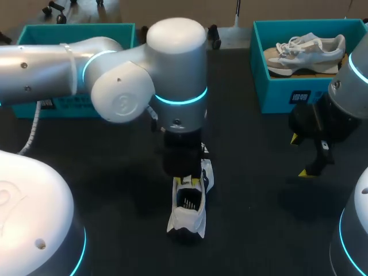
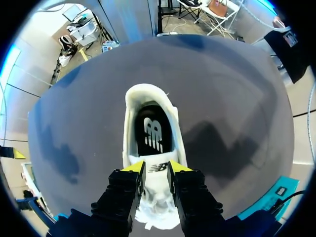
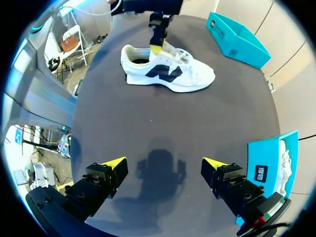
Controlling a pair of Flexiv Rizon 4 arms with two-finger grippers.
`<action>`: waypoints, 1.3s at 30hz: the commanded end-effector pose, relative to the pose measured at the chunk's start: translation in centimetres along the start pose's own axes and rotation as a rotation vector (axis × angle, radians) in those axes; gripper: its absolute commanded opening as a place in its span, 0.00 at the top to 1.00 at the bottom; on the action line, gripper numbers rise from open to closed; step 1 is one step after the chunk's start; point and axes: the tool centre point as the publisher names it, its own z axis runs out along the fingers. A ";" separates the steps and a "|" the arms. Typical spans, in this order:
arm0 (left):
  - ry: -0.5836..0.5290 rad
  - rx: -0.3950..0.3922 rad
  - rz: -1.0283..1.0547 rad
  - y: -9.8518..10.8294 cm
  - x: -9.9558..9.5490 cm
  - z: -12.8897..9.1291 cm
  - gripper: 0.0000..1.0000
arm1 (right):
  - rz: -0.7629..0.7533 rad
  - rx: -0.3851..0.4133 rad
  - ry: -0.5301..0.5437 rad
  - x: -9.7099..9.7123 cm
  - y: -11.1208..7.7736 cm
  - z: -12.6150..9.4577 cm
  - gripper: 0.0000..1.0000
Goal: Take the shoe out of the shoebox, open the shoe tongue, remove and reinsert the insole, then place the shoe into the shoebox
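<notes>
**Head view.** The shoe (image 1: 187, 214) stands on the black table (image 1: 253, 190), out of both boxes, heel end nearest the robot. The left gripper (image 1: 190, 181) is directly above the shoe's opening, and the left arm covers the shoe's front half. The right gripper (image 1: 300, 156) hangs well to the right of the shoe, clear of it. One teal shoebox (image 1: 276, 92) sits beyond the shoe to the right and contains a second shoe (image 1: 305, 54). Another teal box (image 1: 75, 29) sits beyond the shoe to the left.

**Left wrist view.** The left gripper (image 2: 155, 167) has its jaws drawn close, pinching the shoe tongue (image 2: 157, 178) from both sides. The shoe (image 2: 148, 94) extends ahead of the fingers. The insole (image 2: 153, 133) lies inside the shoe.

**Right wrist view.** The right gripper (image 3: 163, 165) has its jaws spread wide, holding nothing. The shoe (image 3: 170, 76) lies side-on, well ahead of it, with the left gripper (image 3: 157, 47) at the shoe's opening.
</notes>
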 end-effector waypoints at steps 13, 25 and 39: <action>-0.034 -0.030 -0.080 -1.2 0.2 -5.7 0.65 | 0.000 0.001 -0.003 0.1 0.0 0.1 0.00; -0.029 0.030 -0.412 -2.6 1.3 -7.8 0.00 | 0.000 0.001 -0.003 0.1 0.0 0.1 0.00; -0.028 -0.144 -0.608 -3.8 1.6 -7.7 0.00 | 0.000 0.001 -0.003 0.1 0.0 0.1 0.00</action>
